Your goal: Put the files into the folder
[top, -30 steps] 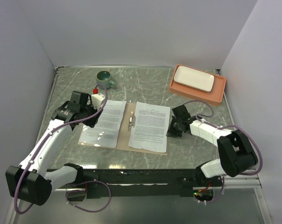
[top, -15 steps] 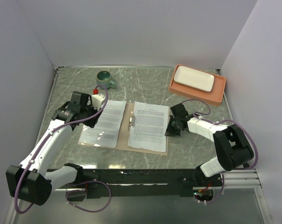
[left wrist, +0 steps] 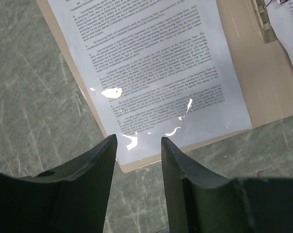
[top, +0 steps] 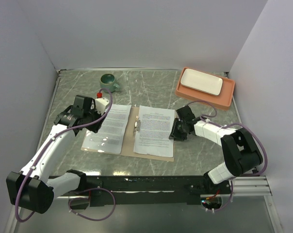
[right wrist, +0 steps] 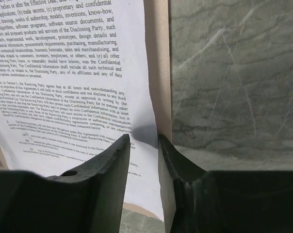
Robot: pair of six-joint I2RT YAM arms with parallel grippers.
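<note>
The tan folder [top: 134, 143] lies open on the table, its metal clip [top: 137, 124] at the centre. One of the files [top: 109, 128] rests on its left half, and another sheet [top: 156, 130] on its right half. My left gripper [top: 93, 121] hovers open over the left sheet's corner [left wrist: 137, 150] with nothing between its fingers. My right gripper [top: 174, 132] is at the right sheet's outer edge. In the right wrist view its jaws [right wrist: 142, 140] stand apart, with the sheet [right wrist: 64, 73] and the folder's rim [right wrist: 158, 58] running into the gap.
An orange tray [top: 228, 97] holding a white plate [top: 201, 81] sits at the back right. A green mug [top: 108, 81] and a small red thing [top: 99, 94] are at the back left. Grey walls close the left, back and right sides.
My right gripper slid a little left and back along the right sheet's edge and its jaws opened. The left arm stayed still.
</note>
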